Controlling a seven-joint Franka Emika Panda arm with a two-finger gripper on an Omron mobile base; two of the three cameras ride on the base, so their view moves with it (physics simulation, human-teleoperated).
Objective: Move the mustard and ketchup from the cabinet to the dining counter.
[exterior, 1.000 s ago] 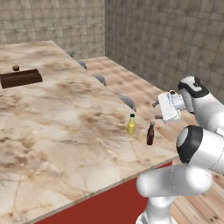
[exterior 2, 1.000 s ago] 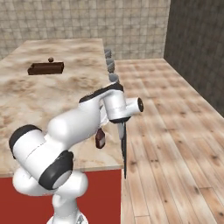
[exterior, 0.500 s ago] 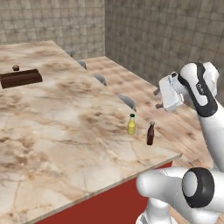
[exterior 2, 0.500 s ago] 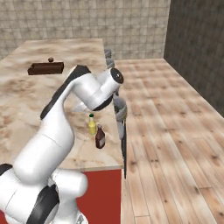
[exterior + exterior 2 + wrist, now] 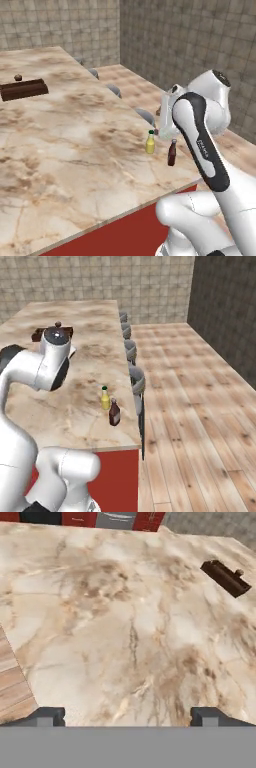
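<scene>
The yellow mustard (image 5: 150, 143) (image 5: 105, 399) with its green cap stands upright near the corner of the marbled dining counter (image 5: 60, 135) (image 5: 75, 406) (image 5: 130, 627). Just to its right, the dark red ketchup (image 5: 172, 153) (image 5: 114, 413) stands upright too, a little apart from it. My gripper (image 5: 127, 717) is open, nothing between its fingertips (image 5: 47, 716); it hangs raised above the counter top and looks down on bare stone, clear of both bottles. In the left base view my forearm covers most of the hand (image 5: 167, 107). The cabinet is in view beyond the counter.
A dark brown tray (image 5: 22, 90) (image 5: 50, 333) (image 5: 225, 577) with a small round thing just behind it lies at the counter's far side. Grey stools (image 5: 146, 116) (image 5: 136, 381) line the counter's long edge beside the wooden floor (image 5: 200, 406). Red cupboard fronts (image 5: 80, 518) show beyond the counter.
My arm has swung up and back from beside the bottles, and the hand now hangs over the counter. Both bottles have stayed where they stood.
</scene>
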